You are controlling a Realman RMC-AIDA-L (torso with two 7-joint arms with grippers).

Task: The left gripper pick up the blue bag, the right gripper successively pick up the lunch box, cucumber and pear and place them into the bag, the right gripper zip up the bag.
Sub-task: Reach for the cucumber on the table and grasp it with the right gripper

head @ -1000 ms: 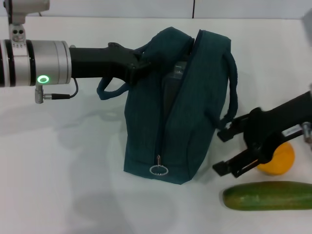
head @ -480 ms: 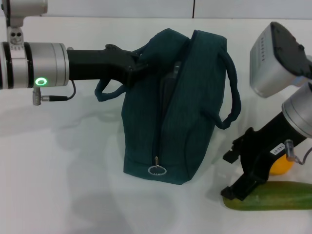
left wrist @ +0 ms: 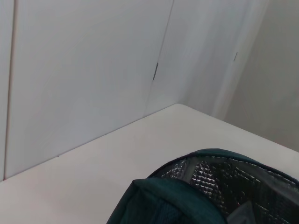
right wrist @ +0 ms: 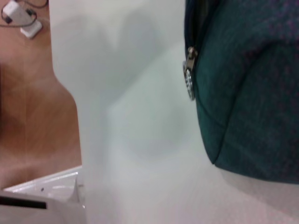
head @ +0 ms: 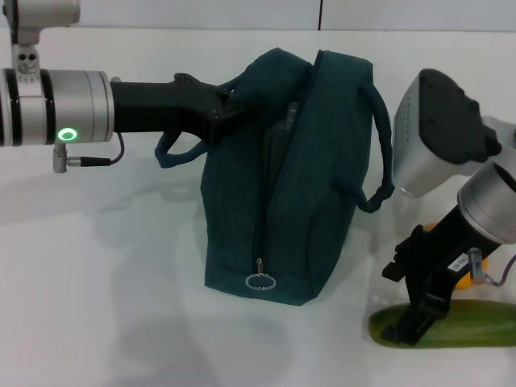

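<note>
The left gripper (head: 228, 105) reaches in from the tabletop's left edge and is clenched on the near rim of the blue bag (head: 310, 210), holding its mouth up; the bag stands around the middle of the tabletop, its zipper running down the facing side to a silver ring pull (head: 260, 281). In the left wrist view the bag's mouth gapes, showing silvery lining. The right gripper (head: 415, 322) is down at the tabletop's front right corner, its tips against the cucumber (head: 468, 332), which lies along the front edge; the fingers have not closed on it yet. The pear (head: 462, 276) sits just behind the cucumber, mostly hidden by the right arm. The likely trouble lies in the grasp: the tips meet the cucumber near its left end, so if the grip closes there, the long heavy body may tip or slip free on lifting. It could also roll and nudge the pear toward the right edge. Later, the cucumber is about as long as the bag, so a crooked entry may snag on the rim or drag the fabric out of the left gripper's hold.
</note>
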